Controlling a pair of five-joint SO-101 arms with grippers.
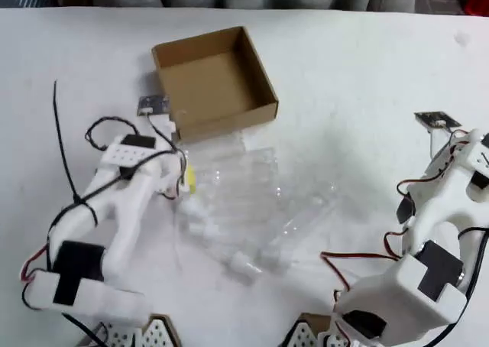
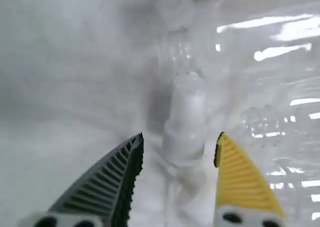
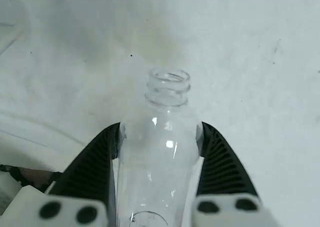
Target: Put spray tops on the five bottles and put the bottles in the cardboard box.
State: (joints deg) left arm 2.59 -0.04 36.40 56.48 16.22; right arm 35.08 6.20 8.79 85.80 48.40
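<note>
- Right hand (image 3: 160, 130) pinches a clear bottle (image 3: 159, 162) around its shoulder. I hold it with the bare threaded neck poking out past the fingers, so the opening is free for a top.
- Left hand (image 2: 180, 138) is spread, one finger on each side of a white spray top (image 2: 186, 119) lying on the desk (image 2: 65, 87) against the other bottles (image 1: 252, 198), placed to close on it.
- Cardboard box (image 1: 215, 79) stands open just beyond that pile, with no bottle in it yet.
- Capping comes before packing, I'd say.
</note>
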